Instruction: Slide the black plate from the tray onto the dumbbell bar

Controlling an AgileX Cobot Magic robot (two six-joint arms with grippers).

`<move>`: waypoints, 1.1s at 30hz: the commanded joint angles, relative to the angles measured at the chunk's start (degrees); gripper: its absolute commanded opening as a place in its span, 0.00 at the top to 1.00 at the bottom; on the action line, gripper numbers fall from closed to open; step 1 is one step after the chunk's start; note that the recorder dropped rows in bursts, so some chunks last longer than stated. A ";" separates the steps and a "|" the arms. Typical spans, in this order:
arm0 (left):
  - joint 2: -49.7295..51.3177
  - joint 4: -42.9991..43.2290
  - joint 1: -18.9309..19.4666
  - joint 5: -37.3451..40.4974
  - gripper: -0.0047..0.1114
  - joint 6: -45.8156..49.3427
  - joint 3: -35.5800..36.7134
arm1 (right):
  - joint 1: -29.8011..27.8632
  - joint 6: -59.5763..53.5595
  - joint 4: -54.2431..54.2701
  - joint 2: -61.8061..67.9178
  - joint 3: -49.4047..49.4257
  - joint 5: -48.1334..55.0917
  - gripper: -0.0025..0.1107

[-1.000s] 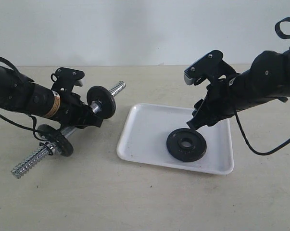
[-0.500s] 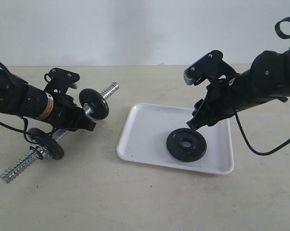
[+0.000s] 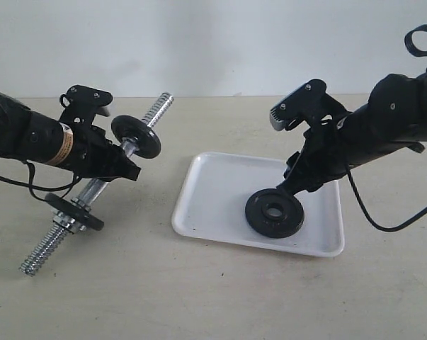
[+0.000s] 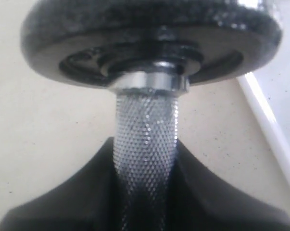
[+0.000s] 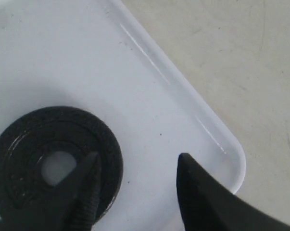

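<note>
- dumbbell bar (image 3: 94,189): nearest thing on the left. Its lower threaded end is low by the table (image 3: 199,297); can't tell from this angle if the end touches. The bar is tilted and rises away toward the far threaded end.
- lower disc (image 3: 75,211): black, on the bar just above the near thread.
- tray (image 3: 213,188): white, flat on the table to the right of the bar and well apart from it.
- black plate (image 3: 259,218): lies flat in the tray, hole up, in the near-right part. It is off the bar.
- right gripper (image 3: 289,185): tips point down at the plate's far edge. In the right wrist view the jaws stand apart. One finger (image 5: 87,192) is over the plate beside its hole, and the other is over bare tray outside the rim. The rim sits between them and nothing is clamped.
- left gripper (image 3: 117,168): closed around the bar's knurled middle, between the two discs, holding it up. In the left wrist view the knurled shaft runs between the dark fingers.
- upper disc (image 3: 137,136): black, on the bar just past the left gripper, with bare thread beyond it.
- wall (image 3: 213,42): plain and pale, behind the table.
</note>
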 commanded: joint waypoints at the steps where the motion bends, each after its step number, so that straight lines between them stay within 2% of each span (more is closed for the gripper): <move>1: -2.79 -1.79 0.01 -4.28 0.92 -1.81 -1.53 | 0.02 -0.49 -0.36 -0.13 -2.75 6.05 0.58; 3: -2.90 -1.79 0.01 -6.54 0.92 -2.00 -1.53 | 0.02 0.42 -1.33 -0.13 -4.42 9.69 0.58; 6: -4.18 -1.79 0.01 -7.87 0.92 -1.56 -1.53 | 0.02 1.51 -2.10 -0.13 -4.57 9.83 0.58; 9: -7.13 -1.79 0.01 -9.23 0.92 7.27 -0.32 | 0.02 2.02 -1.49 -0.13 -4.57 7.41 0.58; 30: -11.97 -1.79 0.01 -6.18 0.92 21.89 4.65 | 0.02 2.66 -1.41 -0.13 -4.57 8.29 0.58; 33: -11.97 -1.79 -0.09 -5.74 0.92 22.28 5.28 | 0.02 2.66 -1.41 -0.13 -4.57 8.04 0.43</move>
